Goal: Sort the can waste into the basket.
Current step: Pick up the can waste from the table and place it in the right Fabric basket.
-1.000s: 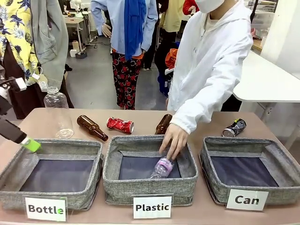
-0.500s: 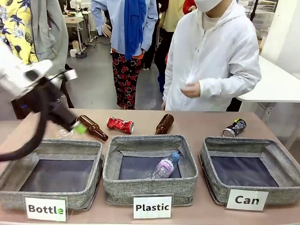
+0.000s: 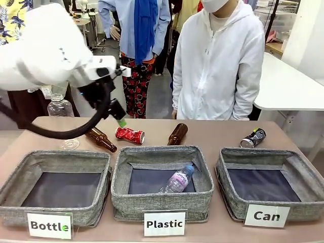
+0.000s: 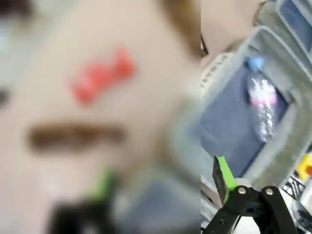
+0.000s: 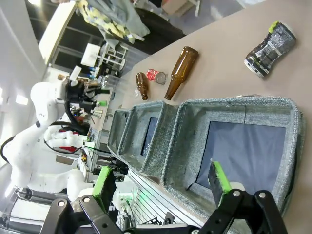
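**Red can well below my left claw, nothing gripped yet**

My left claw hangs over the far part of the table with its jaws spread as wide as they go and nothing between them. The red can lies on its side well below the fingertips, between two brown bottles. One bottle lies close on its left, the other a little way off on its right. My left wrist camera is badly smeared in the left half of its view, so I only get a red blob and a brown streak there. I shouldn't trust it for fine lining-up.

To do this well, I reckon I should come straight down with the jaws across the can's narrow crushed waist. The near finger has to stay off that left bottle, which sits close enough to get nudged or caught. Crushed metal is thin and slippery, so I want a firm, centred squeeze before lifting.

The Can basket stands at the right end of the row, well apart from the red can. The carry has to clear the Plastic basket in between.

The black can lies on the table just behind the Can basket's far rim. My right claw is wide open and empty too, looking across that basket, so I judge the black can suits it better.
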### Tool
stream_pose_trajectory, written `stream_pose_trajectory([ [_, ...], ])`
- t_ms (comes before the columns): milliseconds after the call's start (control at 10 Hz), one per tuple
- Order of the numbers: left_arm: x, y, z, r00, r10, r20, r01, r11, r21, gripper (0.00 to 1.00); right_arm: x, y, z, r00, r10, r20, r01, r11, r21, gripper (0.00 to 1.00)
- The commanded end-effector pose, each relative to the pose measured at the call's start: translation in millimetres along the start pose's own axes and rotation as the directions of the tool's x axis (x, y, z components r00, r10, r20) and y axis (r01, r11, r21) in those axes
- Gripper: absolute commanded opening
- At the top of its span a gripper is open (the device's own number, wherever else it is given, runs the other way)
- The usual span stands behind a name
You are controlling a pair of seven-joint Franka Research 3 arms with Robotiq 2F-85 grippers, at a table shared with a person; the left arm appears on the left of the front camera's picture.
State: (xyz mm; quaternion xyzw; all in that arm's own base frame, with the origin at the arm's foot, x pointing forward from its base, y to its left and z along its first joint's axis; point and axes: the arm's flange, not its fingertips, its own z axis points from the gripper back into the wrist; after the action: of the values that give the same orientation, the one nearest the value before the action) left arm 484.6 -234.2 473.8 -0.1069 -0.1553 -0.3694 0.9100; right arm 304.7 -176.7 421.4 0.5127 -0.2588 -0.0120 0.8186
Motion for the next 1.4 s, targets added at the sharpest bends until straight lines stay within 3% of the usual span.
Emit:
stream_pose_trajectory([
  [0,34.4,5.0,-18.8,0.998,0.044,0.053,-0.05,0.991,0.123,1.0,1.7,-0.7,-0.4,0.999,0.028,0.021,-0.028,0.999,0.021,1.0],
  [100,50.2,8.3,-28.6,1.0,0.026,-0.009,-0.025,0.993,0.114,1.0,1.7,-0.7,-0.4,0.999,0.028,0.021,-0.028,0.999,0.021,1.0],
  [200,58.9,15.1,-30.5,0.997,0.073,-0.037,-0.069,0.994,0.084,1.0,1.7,-0.7,-0.4,0.999,0.028,0.021,-0.028,0.999,0.021,1.0],
  [300,53.5,25.6,-20.9,0.954,0.276,-0.118,-0.275,0.961,0.024,1.0,1.7,-0.7,-0.4,0.999,0.028,0.021,-0.028,0.999,0.021,1.0],
  [400,44.7,10.0,-31.3,1.0,0.024,0.009,-0.025,0.995,0.094,1.0,1.7,-0.7,-0.4,0.999,0.028,0.021,-0.028,0.999,0.021,1.0],
  [600,44.7,10.0,-31.3,1.0,0.024,0.009,-0.025,0.995,0.094,1.0,1.7,-0.7,-0.4,0.999,0.028,0.021,-0.028,0.999,0.021,1.0],
  [700,52.4,16.3,-34.1,0.995,0.097,-0.03,-0.095,0.993,0.074,1.0,1.7,-0.7,-0.4,0.999,0.028,0.021,-0.028,0.999,0.021,1.0],
  [800,64.0,26.4,-37.7,0.997,-0.032,-0.065,0.035,0.998,0.055,1.0,1.7,-0.7,-0.4,0.999,0.028,0.021,-0.028,0.999,0.021,1.0],
  [900,75.4,36.4,-36.9,0.973,-0.227,-0.028,0.228,0.972,0.05,1.0,1.7,-0.7,-0.4,0.999,0.028,0.021,-0.028,0.999,0.021,1.0],
  [1000,83.5,45.1,-39.2,0.92,-0.389,-0.036,0.391,0.919,0.059,1.0,1.7,-0.7,-0.4,0.999,0.028,0.021,-0.028,0.999,0.021,1.0],
  [1100,90.2,51.0,-44.8,0.797,-0.603,-0.01,0.603,0.797,0.02,1.0,1.7,-0.7,-0.4,0.999,0.028,0.021,-0.028,0.999,0.021,1.0],
  [1200,93.2,56.3,-49.1,0.667,-0.743,0.055,0.744,0.668,-0.009,1.0,1.7,-0.7,-0.4,0.999,0.028,0.021,-0.028,0.999,0.021,1.0],
  [1300,90.8,60.5,-52.5,0.57,-0.814,0.108,0.821,0.569,-0.044,1.0,1.7,-0.7,-0.4,0.999,0.028,0.021,-0.028,0.999,0.021,1.0],
])
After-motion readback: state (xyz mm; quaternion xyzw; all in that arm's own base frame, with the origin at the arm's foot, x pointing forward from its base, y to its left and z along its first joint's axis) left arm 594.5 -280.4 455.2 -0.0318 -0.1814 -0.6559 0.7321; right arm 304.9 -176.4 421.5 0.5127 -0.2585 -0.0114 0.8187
